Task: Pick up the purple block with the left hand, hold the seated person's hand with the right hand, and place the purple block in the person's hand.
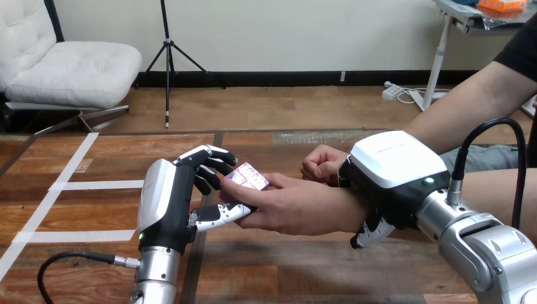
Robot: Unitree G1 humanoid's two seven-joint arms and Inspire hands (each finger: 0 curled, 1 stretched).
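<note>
We found the purple block (pixel 248 176) at about 2 o'clock from our left hand (pixel 166 202), up at the fingertips. The fingers (pixel 212 166) were curled onto the block's left end, and the thumb (pixel 221 214) lay lower, alongside the tips of the person's hand (pixel 297 206). We judged that hand to be gripping the block, not merely touching it. The block's long axis ran roughly from 10 o'clock to 4 o'clock, with its far end pointing over the person's hand. That hand reached in from 3 o'clock and lay just beside our left hand. The block sat at the hand's fingertips, toward 10 o'clock. We could not tell whether it rested on the skin or hung just clear of it. The middle of the person's hand lay at about 4 o'clock from the block, so the release, as we judged it, turned on carrying the block a little that way before the fingers let go. Our right hand (pixel 396 168) lay over the person's wrist (pixel 345 212), and its fingers (pixel 370 233) were curled under and round the wrist, holding it above the table (pixel 285 272). Of the two, the left hand was plainly the nearer to the block. The person's other hand (pixel 322 163), closed in a fist, rested up and to the left of the held wrist, apart from the block.
</note>
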